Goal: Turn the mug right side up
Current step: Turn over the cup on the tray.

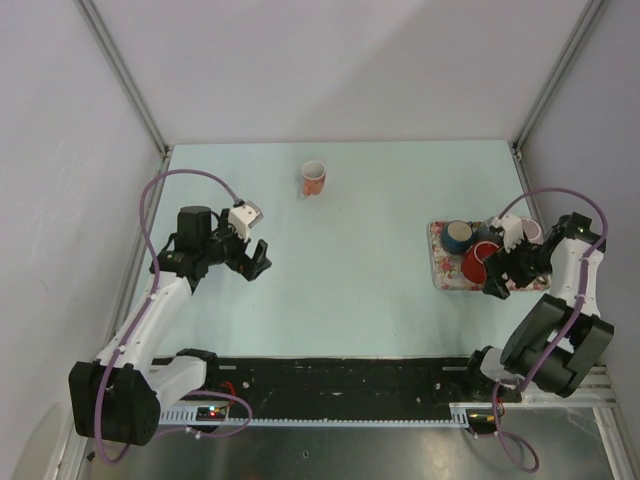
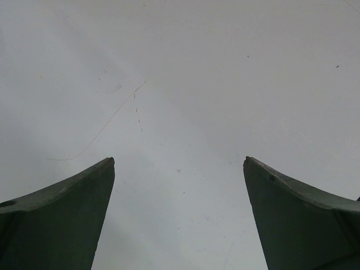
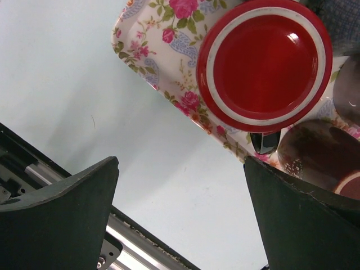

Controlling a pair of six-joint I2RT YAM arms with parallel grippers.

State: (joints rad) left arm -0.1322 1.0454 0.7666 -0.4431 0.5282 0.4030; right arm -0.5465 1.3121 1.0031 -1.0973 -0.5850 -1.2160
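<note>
Bright, even light; soft shadows.

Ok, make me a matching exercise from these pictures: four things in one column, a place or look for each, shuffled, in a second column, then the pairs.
Column one:
1. pink mug
2. red mug
3. left pincer
4. tray

Column two:
A. flowered pattern
B. open, above bare table
C. alone at the far middle
D. sitting on the tray

Pairs: 1-C, 2-D, 3-B, 4-A
</note>
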